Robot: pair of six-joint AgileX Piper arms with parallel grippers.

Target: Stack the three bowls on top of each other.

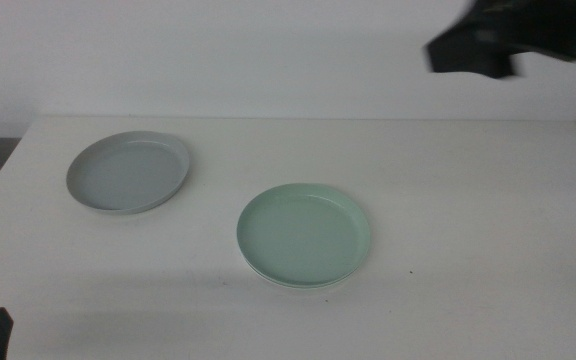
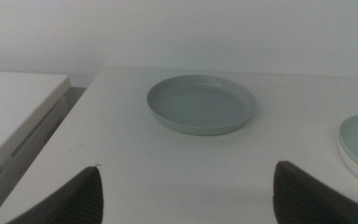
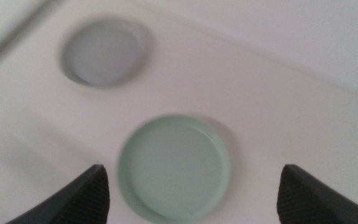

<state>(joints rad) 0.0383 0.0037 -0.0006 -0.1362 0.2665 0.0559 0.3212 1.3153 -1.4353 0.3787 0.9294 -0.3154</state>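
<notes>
**Grey bowl apart from the green-on-white pair, left arm nearer**

A white table [image 1: 468,200] carries the bowls. The pale grey bowl [image 1: 128,172] sits alone toward the far left corner. The mint green bowl [image 1: 305,235] sits near the table's middle, well apart from the grey one. A thin white rim [image 1: 268,275] shows under the green bowl's near edge, most likely the white bowl already beneath it. That would leave only the grey bowl to be stacked.

The left gripper [image 2: 185,199] waits low by the table's near left corner. Its jaws stand wide apart and hold nothing. The grey bowl lies straight ahead of them, with bare tabletop between. The bowls are round, so no long axis constrains the approach.

The right gripper [image 3: 191,193] hangs high above the table, toward the far right. Its jaws are also wide apart and empty. The green bowl lies below and to the left of it.

By my reading, the left arm is nearer the grey bowl.

The surface is flat, smooth and uncluttered. A second pale surface [image 2: 11,112] adjoins the table's left edge. A plain white wall [image 1: 218,50] stands behind.
</notes>
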